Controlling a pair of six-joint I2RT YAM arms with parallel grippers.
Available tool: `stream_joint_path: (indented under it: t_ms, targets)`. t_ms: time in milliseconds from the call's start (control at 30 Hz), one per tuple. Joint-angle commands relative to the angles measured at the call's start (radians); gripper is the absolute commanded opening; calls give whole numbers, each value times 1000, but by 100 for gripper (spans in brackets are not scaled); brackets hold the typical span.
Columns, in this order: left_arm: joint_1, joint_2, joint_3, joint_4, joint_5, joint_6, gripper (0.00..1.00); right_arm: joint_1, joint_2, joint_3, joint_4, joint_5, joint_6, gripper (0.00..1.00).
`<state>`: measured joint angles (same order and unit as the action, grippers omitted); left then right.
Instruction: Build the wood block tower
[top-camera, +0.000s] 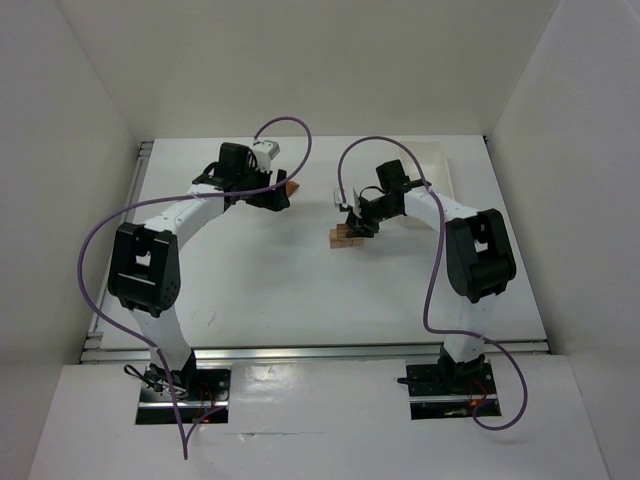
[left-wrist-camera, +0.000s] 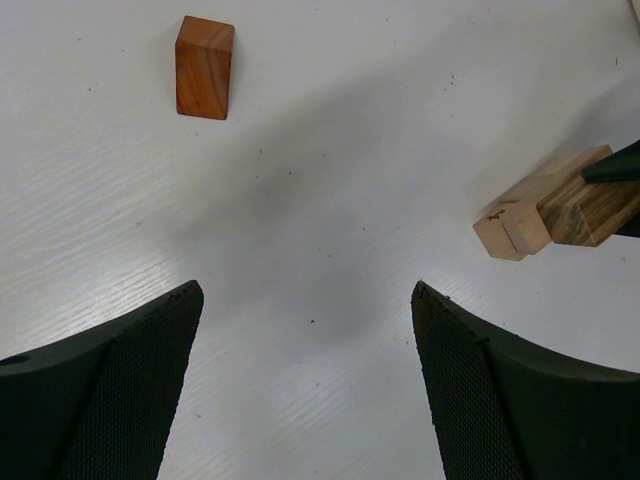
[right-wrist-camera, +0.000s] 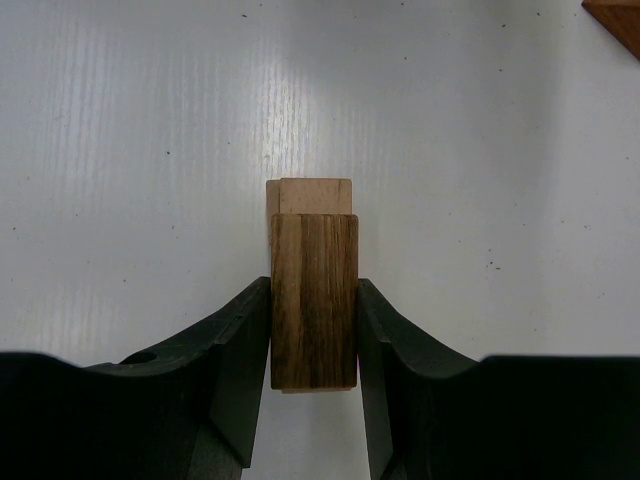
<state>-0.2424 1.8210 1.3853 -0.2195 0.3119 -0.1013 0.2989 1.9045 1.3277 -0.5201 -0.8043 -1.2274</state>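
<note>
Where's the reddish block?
In the left wrist view, the reddish block stands alone at upper left, ahead of the open left gripper, apart from the tan blocks at right.

The wood block tower (right-wrist-camera: 314, 196) is pale, smooth wood. The brown block (right-wrist-camera: 313, 300) has dark stripy grain and looks dull. The red-brown block (left-wrist-camera: 204, 67) is a bit glossy. The white table (left-wrist-camera: 350, 150) has fine lines and a soft shine. The left gripper (left-wrist-camera: 305, 295) has black, bumpy mesh pads (left-wrist-camera: 120, 400).
</note>
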Motion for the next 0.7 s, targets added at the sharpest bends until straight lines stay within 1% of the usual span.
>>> stream_joint_path:
  t_ms: [0,133,167,300,367,433,467,667]
  targets:
    - [5,20,43,-6,13,17,90,11,8,25,20,-12,2,28]
    - [5,20,43,-6,23,17,90,11,8,25,20,-12,2,28]
    - [5,20,43,-6,23,17,90,11,8,25,20,-1,11,29]
    - [5,20,43,-6,23,26,90,11,8,25,11,-1,11,38]
    - [5,20,43,-6,23,26,90,11,8,34,11,-1,11,44]
    - [5,20,43,-6,23,26,92,11,8,34,21,10,20,46]
    - [5,20,43,-6,23,26,92,11,8,34,31,10,20,51]
    - [5,20,43,-6,23,26,93,11,-10,25,42,20,31,57]
